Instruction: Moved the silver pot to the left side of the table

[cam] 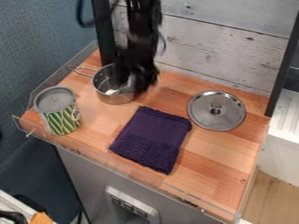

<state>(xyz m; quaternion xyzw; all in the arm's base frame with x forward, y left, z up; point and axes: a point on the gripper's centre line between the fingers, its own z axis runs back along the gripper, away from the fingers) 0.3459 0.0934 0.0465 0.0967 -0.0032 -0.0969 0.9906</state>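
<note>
The black gripper (135, 81) hangs down from the top edge over the right part of the silver pot, covering some of its rim and inside. The silver pot (116, 98) stands upright at the back left of the wooden table (216, 153), its wire handle toward the left. Something pale lies inside the pot. How the gripper's tips meet the pot is blurred and partly hidden.
A green and yellow striped can (61, 118) stands at the left edge, in front of the pot handle. A dark purple cloth (153, 139) lies mid-table, a silver lid (216, 120) to its right. Clear low guards (131, 174) line the table's front and left.
</note>
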